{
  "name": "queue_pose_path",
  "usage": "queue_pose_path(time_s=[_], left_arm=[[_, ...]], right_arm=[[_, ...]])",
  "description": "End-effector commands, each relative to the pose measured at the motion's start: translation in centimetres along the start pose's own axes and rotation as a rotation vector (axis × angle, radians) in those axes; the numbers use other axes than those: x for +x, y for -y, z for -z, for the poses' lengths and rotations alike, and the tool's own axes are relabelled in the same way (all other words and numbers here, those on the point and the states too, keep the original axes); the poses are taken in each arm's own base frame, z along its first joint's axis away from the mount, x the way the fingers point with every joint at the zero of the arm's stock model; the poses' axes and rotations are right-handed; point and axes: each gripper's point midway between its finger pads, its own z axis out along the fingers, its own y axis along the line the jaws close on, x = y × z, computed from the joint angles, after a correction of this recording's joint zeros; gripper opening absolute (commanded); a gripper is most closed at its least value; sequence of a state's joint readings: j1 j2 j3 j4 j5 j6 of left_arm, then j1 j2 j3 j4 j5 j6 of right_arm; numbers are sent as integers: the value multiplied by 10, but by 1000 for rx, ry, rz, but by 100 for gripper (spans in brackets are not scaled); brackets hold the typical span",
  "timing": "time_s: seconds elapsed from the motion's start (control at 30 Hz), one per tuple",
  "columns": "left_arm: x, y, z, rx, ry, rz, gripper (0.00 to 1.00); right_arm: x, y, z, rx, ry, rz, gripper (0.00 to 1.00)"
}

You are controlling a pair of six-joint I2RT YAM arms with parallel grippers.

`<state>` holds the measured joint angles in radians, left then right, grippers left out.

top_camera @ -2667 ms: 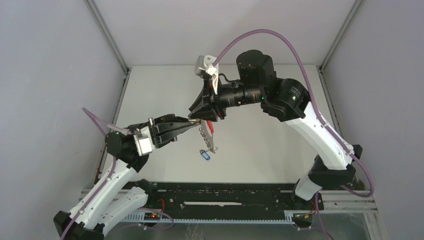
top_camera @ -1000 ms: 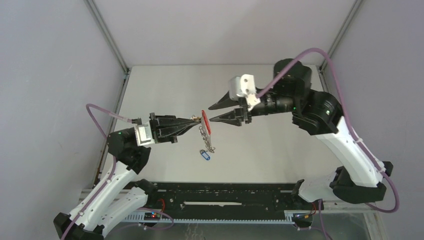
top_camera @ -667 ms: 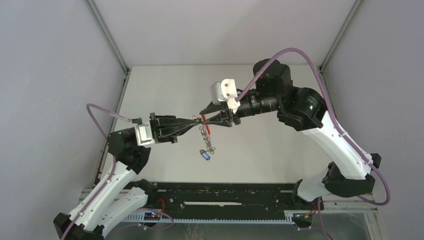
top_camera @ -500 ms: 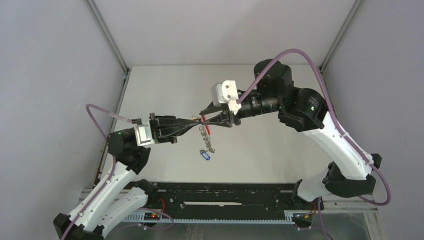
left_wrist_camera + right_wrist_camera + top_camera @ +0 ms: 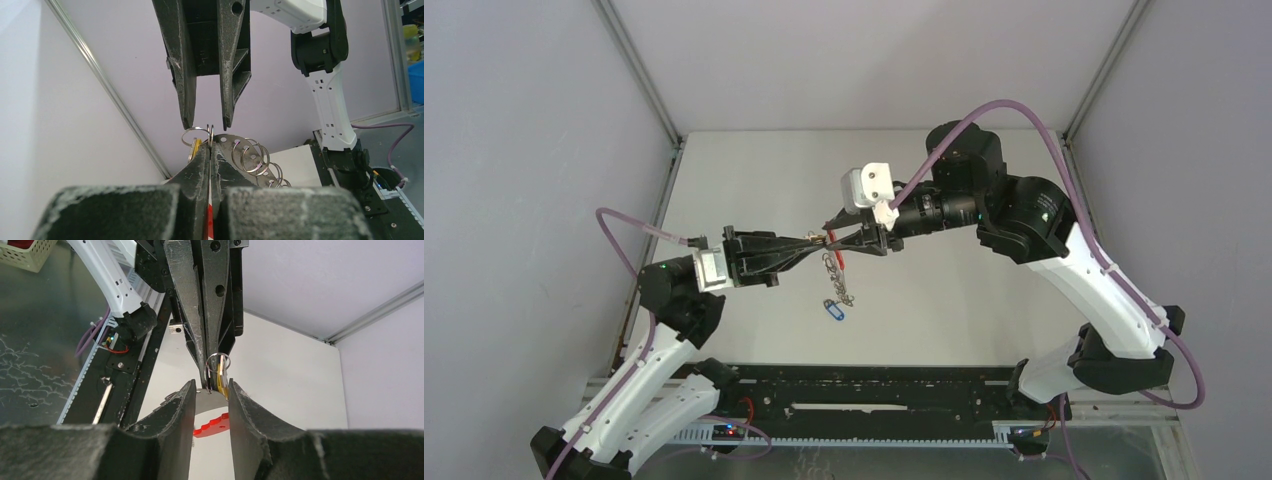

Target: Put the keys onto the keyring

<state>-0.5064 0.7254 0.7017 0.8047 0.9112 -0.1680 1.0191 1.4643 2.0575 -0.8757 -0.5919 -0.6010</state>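
My left gripper is shut on the top edge of the keyring, a grey holed plate with a row of wire rings and a red band. The plate hangs in the air. A blue key lies on the table below the ring row. The yellow-orange key hangs on a ring at the top, beside my left fingertips. My right gripper faces the left one, open, its fingers straddling the plate's top. The yellow key lies against one right finger.
The white table lies below the hanging keyring. Grey walls close in the left, back and right. A black rail runs along the near edge between the arm bases.
One second ago my right gripper stood part open to the right of the keyring. It has moved left around the keyring's top. The left arm has held still.
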Motion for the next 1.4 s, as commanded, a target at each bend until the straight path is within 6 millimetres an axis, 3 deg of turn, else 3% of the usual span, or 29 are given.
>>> queue_pose_path(time_s=[0.0,0.57,0.67,0.77,0.9,1.07,1.2,1.33,1.37], left_arm=[[-35,-4,-7,-5,63,-70,0],[-27,-7,-7,-5,37,-70,0],[-25,-7,-7,-5,33,-67,0],[-25,-8,-7,-8,30,-64,0],[-23,-11,-8,-16,17,-62,1],[-15,-16,-4,-42,-30,-65,18],[-1,-10,5,-46,-105,-42,24],[15,-1,17,-48,-195,-4,40],[18,1,19,-47,-216,0,51]], right_arm=[[-13,3,2,17,28,31,38],[-6,5,-8,10,5,19,25],[-3,4,-9,9,-8,18,17],[4,8,-9,30,-37,5,0],[16,14,-6,75,-68,-19,0],[29,20,4,104,-55,-87,0],[38,22,12,126,-49,-129,0],[50,19,18,132,-55,-176,0],[53,18,19,131,-55,-188,0]])
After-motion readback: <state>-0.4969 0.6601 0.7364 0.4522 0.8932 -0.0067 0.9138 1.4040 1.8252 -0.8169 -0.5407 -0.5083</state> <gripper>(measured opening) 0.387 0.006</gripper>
